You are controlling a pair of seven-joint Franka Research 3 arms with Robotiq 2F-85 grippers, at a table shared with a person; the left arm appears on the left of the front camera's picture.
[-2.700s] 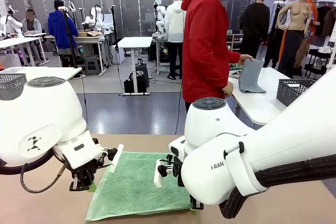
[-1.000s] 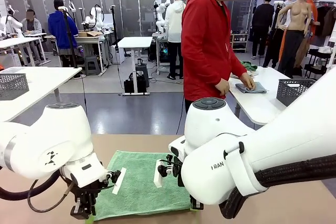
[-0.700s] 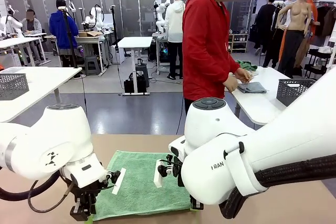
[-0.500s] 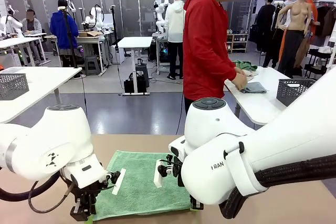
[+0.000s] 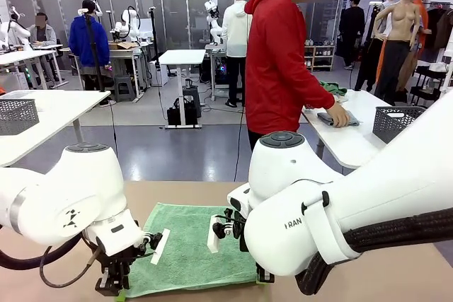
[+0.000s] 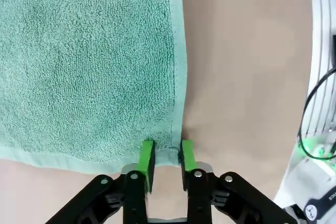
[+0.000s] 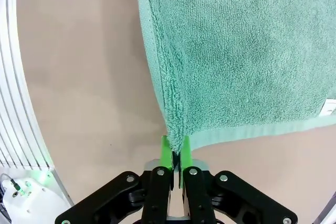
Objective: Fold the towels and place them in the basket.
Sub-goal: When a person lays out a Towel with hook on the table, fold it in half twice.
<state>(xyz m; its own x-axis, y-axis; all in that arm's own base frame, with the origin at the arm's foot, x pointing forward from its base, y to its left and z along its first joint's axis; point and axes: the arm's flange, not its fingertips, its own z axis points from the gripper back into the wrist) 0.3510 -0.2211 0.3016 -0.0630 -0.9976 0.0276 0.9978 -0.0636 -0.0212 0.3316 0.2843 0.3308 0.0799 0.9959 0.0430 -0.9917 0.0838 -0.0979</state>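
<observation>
Barely begun: the green towel lies spread on the worktop, not yet folded. The right gripper is clamped on one corner, raised just ahead of its fingers. The left gripper straddles another corner; I cannot tell if it grips. Folding and putting away are all left.

A tan surface fills the near ground. Just beyond its far edge stands a person in a red hooded top, turned toward a white surface at the right. Grey floor stretches behind. A small white table stands mid-room with a black case under it. Farther back, a person in a blue jacket stands at the left, a person in a white hooded top faces away near the middle, and a person in dark clothes stands at the right.
</observation>
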